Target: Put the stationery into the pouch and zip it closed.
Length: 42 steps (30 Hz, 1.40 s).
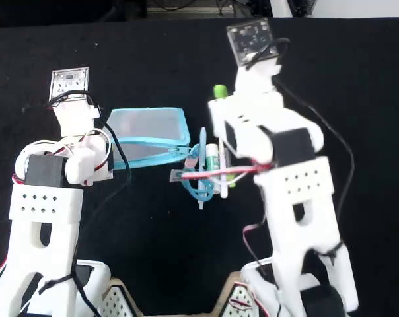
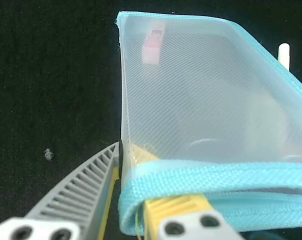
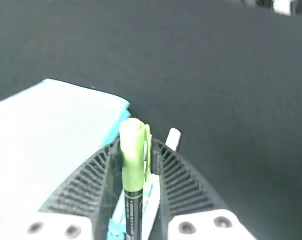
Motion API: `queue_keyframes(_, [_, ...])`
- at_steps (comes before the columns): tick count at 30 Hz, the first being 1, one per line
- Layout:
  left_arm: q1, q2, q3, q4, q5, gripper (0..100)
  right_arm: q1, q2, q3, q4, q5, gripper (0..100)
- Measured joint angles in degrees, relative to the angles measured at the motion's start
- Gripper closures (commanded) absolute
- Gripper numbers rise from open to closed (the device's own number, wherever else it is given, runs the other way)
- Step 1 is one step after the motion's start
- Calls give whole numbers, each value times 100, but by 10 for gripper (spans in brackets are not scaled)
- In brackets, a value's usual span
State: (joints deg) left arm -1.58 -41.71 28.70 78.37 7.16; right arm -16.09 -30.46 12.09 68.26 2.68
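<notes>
A translucent pouch (image 1: 150, 132) with light blue trim is held up left of centre above the black table. My left gripper (image 2: 122, 150) is shut on its near corner, with the yellow finger (image 2: 173, 205) inside the opening and the grey finger (image 2: 86, 185) outside. A pink item (image 2: 153, 42) shows through the pouch wall. My right gripper (image 3: 135, 145) is shut on a green marker (image 3: 132, 160), whose cap (image 1: 219, 90) pokes out beyond the arm, just right of the pouch. Below that gripper lies a pile of stationery (image 1: 203, 173): a blue pen, a white stick.
Black cloth covers the whole table (image 1: 358, 86). A white pen end (image 3: 172, 137) lies beside the right gripper's fingers, and a white tip (image 2: 284, 52) shows past the pouch's far edge. Both arm bases stand at the front edge.
</notes>
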Motion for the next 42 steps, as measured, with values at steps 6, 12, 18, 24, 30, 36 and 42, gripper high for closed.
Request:
queue_keyframes(6, [0, 0, 0, 0, 0, 970, -651, -466, 0, -440, 0, 987])
queue_keyframes(12, [0, 0, 0, 0, 0, 970, -888, -1020, 9, -818, -9, 987])
queue_keyframes(18, [0, 0, 0, 0, 0, 970, -1257, -1512, 26, -1029, -9, 987])
queue_keyframes(24, [0, 0, 0, 0, 0, 970, -1530, -1530, 220, -1442, -9, 987])
queue_keyframes(30, [0, 0, 0, 0, 0, 970, -1829, -1530, 457, -1960, -9, 987])
queue_keyframes(36, [0, 0, 0, 0, 0, 970, -1952, -1530, 457, -2101, -9, 987])
queue_keyframes(42, [0, 0, 0, 0, 0, 970, -1952, -1530, 457, -2101, -9, 987])
